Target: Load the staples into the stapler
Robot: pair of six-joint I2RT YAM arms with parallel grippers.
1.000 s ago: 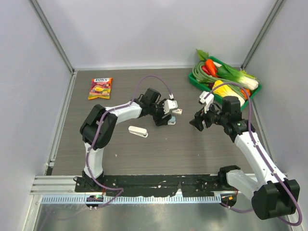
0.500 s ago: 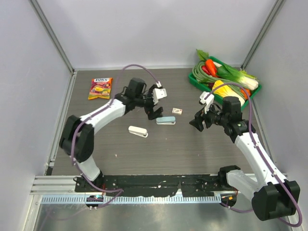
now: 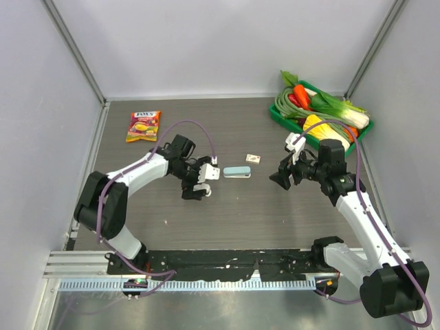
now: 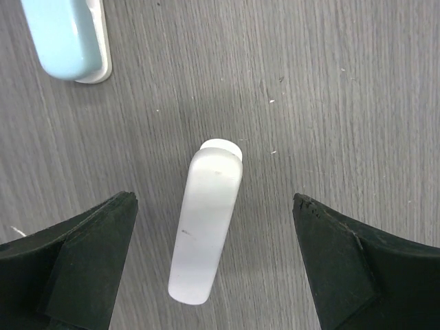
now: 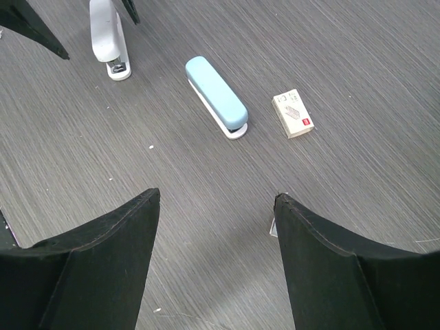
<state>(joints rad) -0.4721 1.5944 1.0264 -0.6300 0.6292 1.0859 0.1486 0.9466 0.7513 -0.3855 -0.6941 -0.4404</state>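
A white stapler lies flat on the grey table, and my left gripper hovers right above it, open wide, with a finger on each side and neither touching it. From above, the left gripper hides most of that stapler. Just to its right a light blue stapler lies closed. Beyond that sits the staples, a tiny cream box with a red mark, also seen in the right wrist view as the staples. My right gripper hangs open and empty above bare table, right of the blue stapler.
A green tray filled with vegetables stands at the back right corner. A red and yellow candy packet lies at the back left. Grey walls close in the table on three sides.
My left gripper opened, let go of the blue stapler and swung back to the left, over the white stapler. The right arm stayed where it was.
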